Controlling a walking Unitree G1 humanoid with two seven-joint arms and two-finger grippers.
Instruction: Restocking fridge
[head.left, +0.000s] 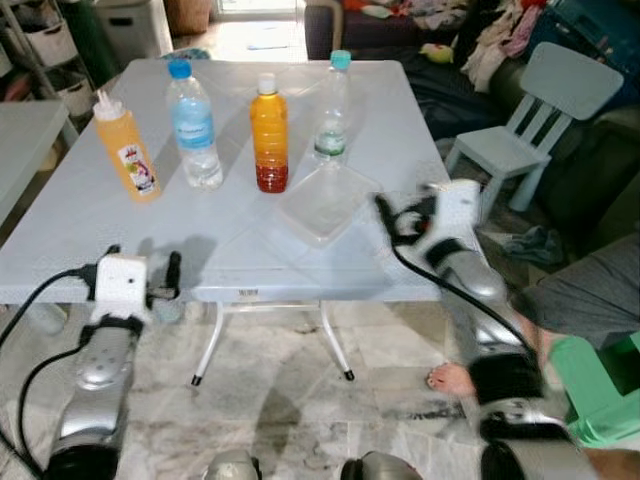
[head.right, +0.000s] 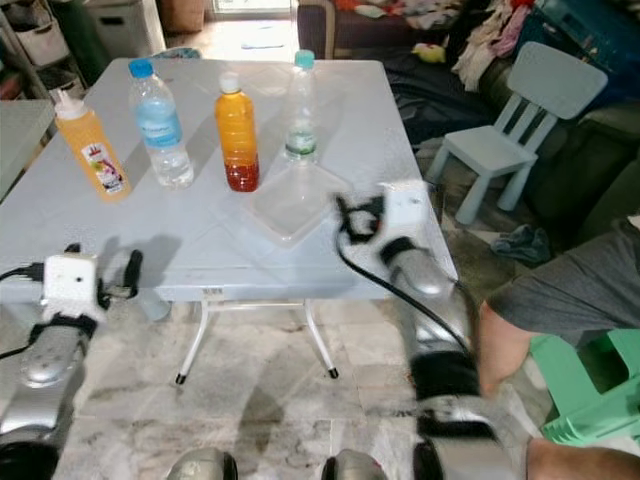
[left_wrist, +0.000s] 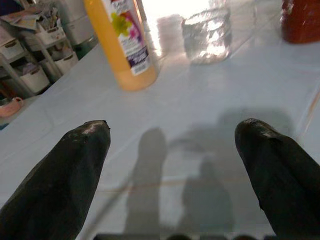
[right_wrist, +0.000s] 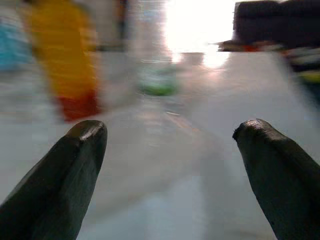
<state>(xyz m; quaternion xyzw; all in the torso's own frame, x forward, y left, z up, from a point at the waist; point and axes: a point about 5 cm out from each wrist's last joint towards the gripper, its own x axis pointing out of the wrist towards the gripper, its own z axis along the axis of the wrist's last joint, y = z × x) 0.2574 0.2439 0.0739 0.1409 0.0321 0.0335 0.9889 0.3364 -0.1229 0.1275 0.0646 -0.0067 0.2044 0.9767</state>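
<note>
Parted tool (right_wrist: 170, 135) before blurred bottles (right_wrist: 65, 65)

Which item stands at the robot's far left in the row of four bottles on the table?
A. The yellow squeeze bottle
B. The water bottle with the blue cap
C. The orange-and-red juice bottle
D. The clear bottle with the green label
A: the yellow squeeze bottle stands leftmost on the table, left of the blue-capped water bottle.

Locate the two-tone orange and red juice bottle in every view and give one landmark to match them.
Left eye view: juice bottle stands at table centre, third in the bottle row.
Right eye view: juice bottle, same spot, left of the green-label bottle.
Left wrist view: its red base at the upper corner.
Right wrist view: blurred orange-red shape beyond the right end effector.
Shared landmark: the green-label bottle beside it.
</note>
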